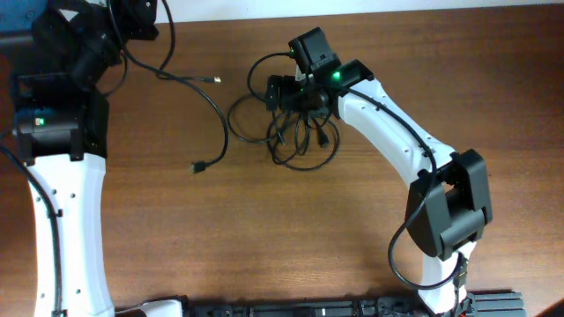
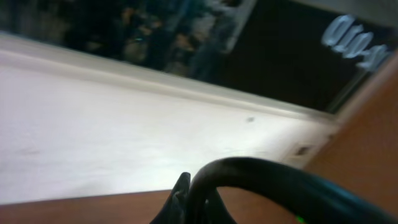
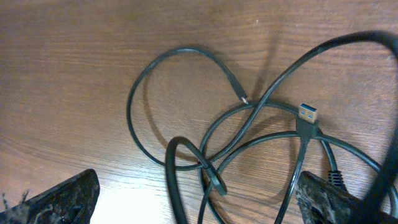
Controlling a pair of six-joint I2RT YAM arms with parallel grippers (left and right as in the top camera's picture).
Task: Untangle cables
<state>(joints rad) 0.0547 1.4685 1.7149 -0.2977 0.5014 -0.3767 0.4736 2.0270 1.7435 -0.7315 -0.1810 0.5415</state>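
Observation:
The cables show as a tangled bundle (image 1: 300,136) of thin black cords at the table's middle, with one separate strand (image 1: 222,123) curving to its left between two plug ends. My right gripper (image 1: 291,95) hovers open over the bundle's top. In the right wrist view its fingers (image 3: 62,199) stand wide apart, and between them lie crossed cable loops (image 3: 205,165) and a plug with a blue insert (image 3: 308,113). Nothing is gripped there. My left gripper (image 1: 139,19) is at the far left corner, holding the separate strand away from the bundle. Its fingertips (image 2: 183,199) are shut on the black cord.
The brown wooden table (image 1: 176,246) carries both white arms. The left arm (image 1: 62,202) runs along the left edge and the right arm (image 1: 397,132) reaches in from the lower right. The table's far edge (image 2: 93,202) meets a pale floor.

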